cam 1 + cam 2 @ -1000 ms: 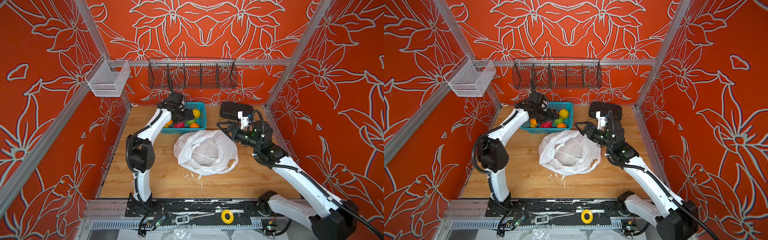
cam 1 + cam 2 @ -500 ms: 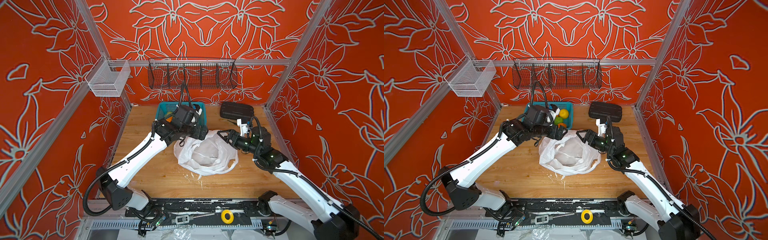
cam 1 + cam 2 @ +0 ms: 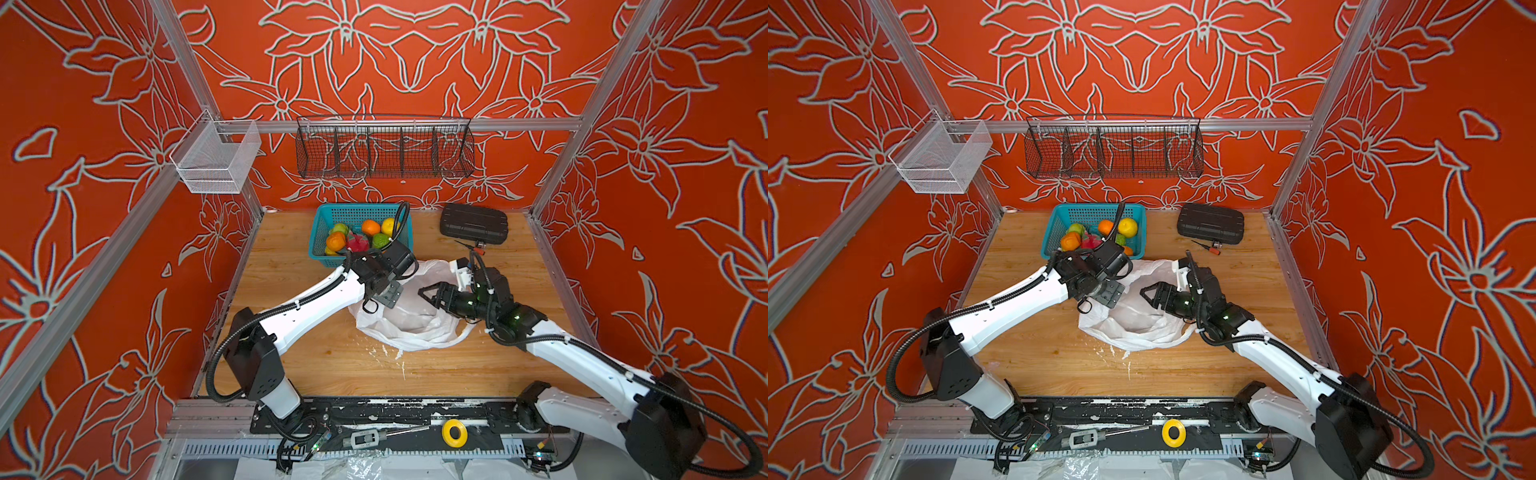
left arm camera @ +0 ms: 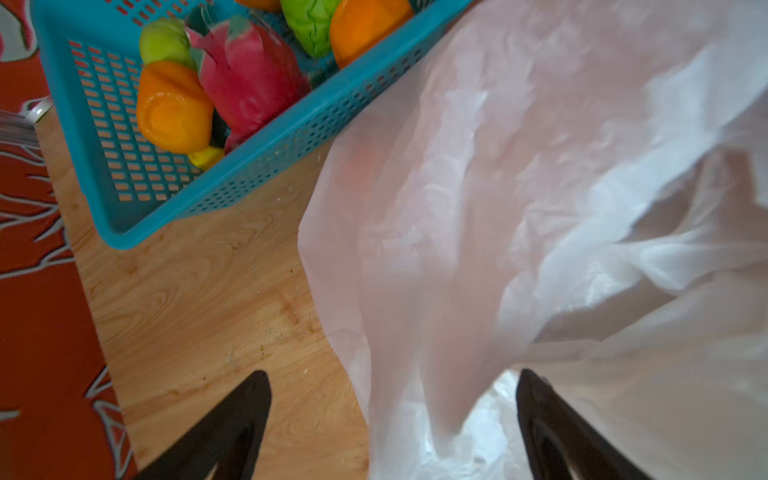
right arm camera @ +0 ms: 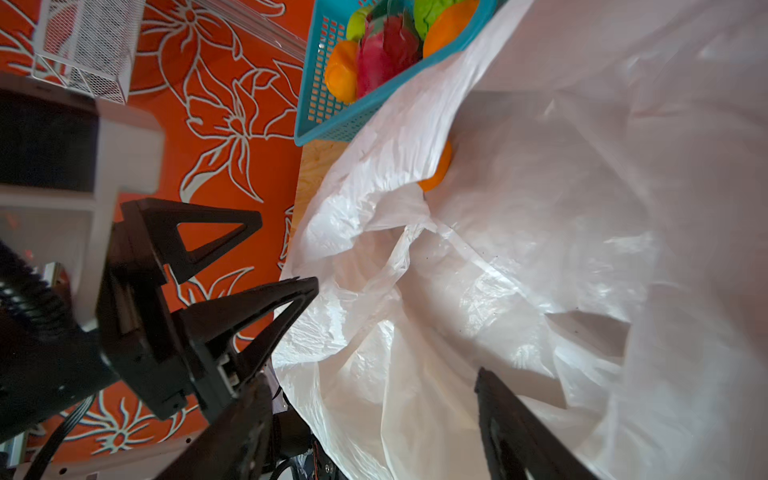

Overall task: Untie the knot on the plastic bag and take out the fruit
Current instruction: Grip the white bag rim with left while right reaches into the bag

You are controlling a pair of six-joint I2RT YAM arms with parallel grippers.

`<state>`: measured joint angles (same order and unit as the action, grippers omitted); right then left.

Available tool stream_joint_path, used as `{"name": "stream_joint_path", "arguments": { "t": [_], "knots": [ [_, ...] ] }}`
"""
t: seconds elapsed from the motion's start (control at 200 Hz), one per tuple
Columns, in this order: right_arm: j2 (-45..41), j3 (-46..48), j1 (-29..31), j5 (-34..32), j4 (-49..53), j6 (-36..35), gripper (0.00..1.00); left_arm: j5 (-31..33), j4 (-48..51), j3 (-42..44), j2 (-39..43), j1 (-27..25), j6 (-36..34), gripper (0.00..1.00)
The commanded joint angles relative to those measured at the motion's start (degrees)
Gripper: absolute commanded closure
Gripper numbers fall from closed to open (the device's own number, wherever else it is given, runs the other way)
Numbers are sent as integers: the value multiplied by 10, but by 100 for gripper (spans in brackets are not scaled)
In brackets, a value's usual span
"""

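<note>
The plastic bag (image 3: 415, 328) lies crumpled on the bench (image 3: 332, 361), its mouth gaping upward directly beneath both pincers. Through the right wrist camera I see 1 orange fruit (image 5: 437, 172) tucked inside it under a fold of film, at the far side of the mouth from the right pincer (image 5: 370, 382). 1 handle strap (image 3: 465, 332) trails loose on the wood under my right arm. I cannot tell from these views whether any tie is left in the handles.

The right pincer has its jaws apart. Film lies below and between them, and nothing looks clamped. The left pincer (image 4: 392, 374) is spread wide and empty, straddling the bag's edge, with 1 finger over bare wood and 1 over the film. In both top views the 2 pincers face each other across the bag's mouth, near but not touching.

Just beyond the left pincer sits the teal basket (image 3: 320, 232), close against the bag's edge. It holds more fruit: oranges (image 3: 336, 241), a yellow one (image 3: 388, 226), a bumpy green one (image 3: 380, 240), a pale green one (image 3: 340, 228) and a dragon fruit (image 4: 249, 79).

Well beyond the right pincer, toward the back wall, lies a black case (image 3: 473, 224) with a small red-tipped tool (image 3: 478, 246) just beside it. Above hang a dark wire rack (image 3: 384, 145) and a white mesh basket (image 3: 216, 166). A yellow tape roll (image 3: 454, 432) sits on the front rail, behind both pincers.
</note>
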<state>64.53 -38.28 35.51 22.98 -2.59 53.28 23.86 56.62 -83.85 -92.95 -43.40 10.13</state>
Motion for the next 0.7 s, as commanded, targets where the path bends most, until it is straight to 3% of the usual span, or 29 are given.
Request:
{"name": "stream_joint_path", "arguments": {
  "t": [0.0, 0.175, 0.34, 0.505, 0.696],
  "knots": [
    [44, -7, 42, -51, -45, 8, 30, 38, 18, 2, -8, 0, 12, 15],
    [120, -11, 81, -84, -103, 0, 36, 45, 21, -9, -8, 11, 31, 59],
    [171, -31, 110, -126, -115, -30, 37, 2, -1, -12, 20, 27, 29, 100],
    [215, -43, 122, -167, -136, -34, 39, -56, -27, -11, 59, 43, 38, 100],
    [272, -72, 127, -187, -174, -14, 39, -178, -105, 15, 104, 47, 61, 100]
  ]
}}
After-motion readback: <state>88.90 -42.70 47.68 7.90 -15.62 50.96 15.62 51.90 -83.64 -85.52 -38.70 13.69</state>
